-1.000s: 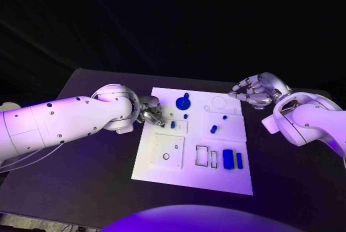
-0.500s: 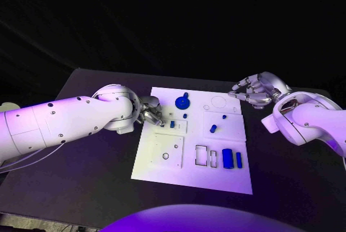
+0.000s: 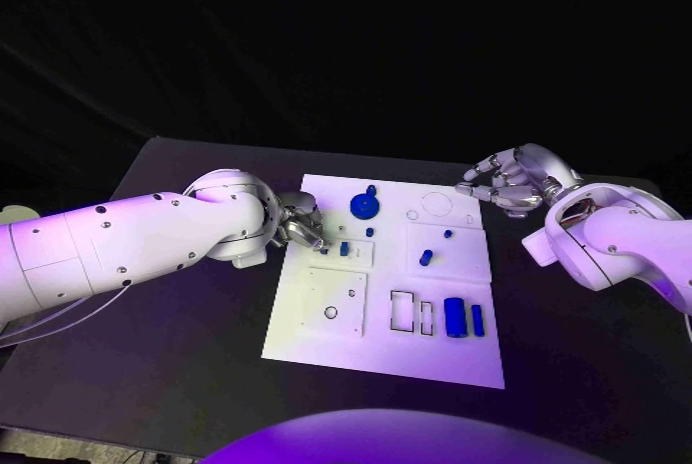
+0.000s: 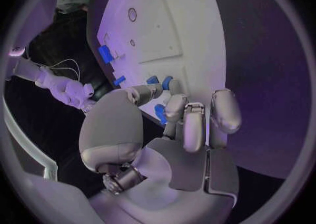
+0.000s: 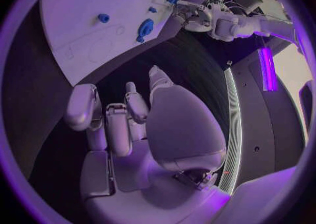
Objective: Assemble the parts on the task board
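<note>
The left robot hand [image 3: 302, 231], fingertips above a small blue part [image 3: 345, 248] on the board [image 3: 433, 359], is nearer it than the clenched, empty right robot hand [image 3: 509, 187].

The bench [image 3: 173, 364] is black. The board [image 3: 389, 359] on it is white with dark outlines. The small parts [image 3: 456, 317] on the board are blue, with a round blue piece [image 3: 366, 206] toward 12 o'clock. Both arms are white; the left hand [image 3: 302, 224] and right hand [image 3: 508, 184] are silver.
</note>
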You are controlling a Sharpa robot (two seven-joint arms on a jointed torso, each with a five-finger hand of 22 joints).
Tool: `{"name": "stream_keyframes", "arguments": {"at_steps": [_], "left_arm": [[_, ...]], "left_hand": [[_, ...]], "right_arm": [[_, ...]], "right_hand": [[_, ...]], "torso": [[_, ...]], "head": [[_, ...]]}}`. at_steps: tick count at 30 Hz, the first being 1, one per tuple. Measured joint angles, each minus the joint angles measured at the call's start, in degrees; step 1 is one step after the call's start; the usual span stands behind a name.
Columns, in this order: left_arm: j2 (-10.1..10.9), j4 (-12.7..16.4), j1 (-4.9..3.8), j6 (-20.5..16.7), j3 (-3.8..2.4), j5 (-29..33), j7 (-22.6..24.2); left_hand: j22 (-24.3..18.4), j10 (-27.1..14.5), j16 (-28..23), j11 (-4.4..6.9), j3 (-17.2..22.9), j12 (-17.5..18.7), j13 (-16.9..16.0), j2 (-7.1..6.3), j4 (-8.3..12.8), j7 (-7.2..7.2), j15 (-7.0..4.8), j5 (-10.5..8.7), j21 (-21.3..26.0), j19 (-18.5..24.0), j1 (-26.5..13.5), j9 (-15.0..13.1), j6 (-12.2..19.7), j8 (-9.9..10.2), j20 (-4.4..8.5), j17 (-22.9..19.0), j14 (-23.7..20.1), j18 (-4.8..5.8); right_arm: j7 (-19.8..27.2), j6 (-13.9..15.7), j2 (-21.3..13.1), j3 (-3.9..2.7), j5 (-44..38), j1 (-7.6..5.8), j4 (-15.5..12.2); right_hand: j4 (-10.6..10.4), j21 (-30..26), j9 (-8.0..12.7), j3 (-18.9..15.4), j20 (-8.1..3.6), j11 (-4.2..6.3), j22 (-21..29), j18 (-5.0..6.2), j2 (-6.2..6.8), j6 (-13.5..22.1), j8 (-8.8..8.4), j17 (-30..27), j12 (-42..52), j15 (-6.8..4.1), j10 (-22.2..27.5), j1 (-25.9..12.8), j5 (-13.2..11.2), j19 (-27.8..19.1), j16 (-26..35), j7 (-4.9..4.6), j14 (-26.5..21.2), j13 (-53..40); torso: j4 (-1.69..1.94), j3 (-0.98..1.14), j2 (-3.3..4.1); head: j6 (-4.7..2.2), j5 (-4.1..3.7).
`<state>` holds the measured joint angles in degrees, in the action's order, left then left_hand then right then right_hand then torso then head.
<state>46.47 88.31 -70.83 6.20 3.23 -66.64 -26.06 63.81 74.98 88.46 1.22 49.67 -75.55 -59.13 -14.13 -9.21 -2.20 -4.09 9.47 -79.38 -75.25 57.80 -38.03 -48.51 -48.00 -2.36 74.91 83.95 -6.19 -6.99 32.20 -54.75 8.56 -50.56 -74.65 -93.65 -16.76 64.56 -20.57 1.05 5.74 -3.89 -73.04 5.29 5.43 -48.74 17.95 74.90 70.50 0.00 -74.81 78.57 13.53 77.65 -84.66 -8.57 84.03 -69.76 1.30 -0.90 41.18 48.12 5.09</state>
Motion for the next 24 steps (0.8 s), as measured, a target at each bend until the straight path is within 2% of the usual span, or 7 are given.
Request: {"name": "stream_keyframes", "arguments": {"at_steps": [5, 18, 22, 24], "left_arm": [[-0.07, -0.35, 0.08, -0.21, 0.07, 0.13, -0.15], [0.07, -0.57, 0.13, -0.7, 0.01, 0.36, -0.52], [0.21, -0.55, 0.13, -0.95, -0.11, 0.37, -0.56], [0.29, -0.53, 0.13, -1.1, -0.17, 0.4, -0.57]], "left_hand": [[-0.06, 0.0, 0.0, 0.0, -3.34, 0.0, -0.16, -0.14, -2.37, -0.02, 0.0, -0.14, 0.0, 0.0, -0.89, 0.41, -0.57, 0.33, 0.0, 0.0, 0.0, 0.0], [-0.18, -0.01, 0.0, -0.01, -7.45, 0.0, -0.29, -0.14, -5.7, -0.22, 0.0, -0.14, 0.0, 0.0, -0.88, 0.92, -0.78, 0.79, 0.0, 0.0, 0.0, 0.0], [-0.18, -0.01, 0.0, -0.01, -10.71, 0.0, -0.41, -0.14, -7.18, -0.34, 0.0, -0.14, 0.23, 0.0, -0.88, 1.15, -0.9, 1.03, 0.0, 0.0, 0.0, 0.0], [-0.18, -0.01, 0.0, -0.01, -12.28, 0.0, -0.41, 0.3, -7.44, -0.43, 0.01, -0.14, 0.23, 0.0, -1.32, 1.28, -0.98, 1.26, 0.0, 0.0, 0.0, 0.0]], "right_arm": [[0.0, 0.0, -0.05, 0.0, 0.0, 0.0, -0.02], [0.01, 0.0, -0.13, 0.0, 0.0, 0.0, -0.04], [0.02, 0.0, -0.14, 0.0, 0.0, 0.0, -0.02], [0.03, 0.0, -0.15, 0.0, 0.0, 0.0, -0.02]], "right_hand": [[0.0, 0.0, 0.0, 0.0, 0.0, 0.0, 0.0, 0.0, 0.23, 0.0, 0.0, 0.0, 0.0, 0.0, 0.0, -0.23, 0.0, 0.0, 0.0, 0.0, 0.0, 0.0], [0.0, -0.2, 0.0, 0.0, 0.0, 0.0, 0.06, 0.0, 0.06, 0.0, 0.0, 0.0, 0.0, 0.0, 0.0, -0.4, 0.0, 0.0, 0.0, 0.0, 0.0, 0.14], [0.0, -0.2, 0.0, 0.0, 0.0, 0.0, 0.06, 0.0, -0.07, 0.0, 0.0, 0.0, 0.0, 0.0, 0.0, -0.54, 0.0, 0.0, 0.0, 0.0, 0.0, 0.14], [0.0, -0.2, 0.0, 0.0, 0.0, 0.0, 0.06, 0.0, -0.07, 0.0, 0.0, 0.0, 0.0, 0.0, 0.0, -0.54, 0.0, 0.0, 0.0, 0.0, 0.0, 0.14]], "torso": [[0.0, -0.03, 0.0], [-0.01, -0.08, -0.02], [0.0, -0.09, -0.02], [0.0, -0.09, -0.02]], "head": [[-0.04, -0.07], [-0.01, -0.16], [-0.01, -0.25], [-0.01, -0.27]]}}
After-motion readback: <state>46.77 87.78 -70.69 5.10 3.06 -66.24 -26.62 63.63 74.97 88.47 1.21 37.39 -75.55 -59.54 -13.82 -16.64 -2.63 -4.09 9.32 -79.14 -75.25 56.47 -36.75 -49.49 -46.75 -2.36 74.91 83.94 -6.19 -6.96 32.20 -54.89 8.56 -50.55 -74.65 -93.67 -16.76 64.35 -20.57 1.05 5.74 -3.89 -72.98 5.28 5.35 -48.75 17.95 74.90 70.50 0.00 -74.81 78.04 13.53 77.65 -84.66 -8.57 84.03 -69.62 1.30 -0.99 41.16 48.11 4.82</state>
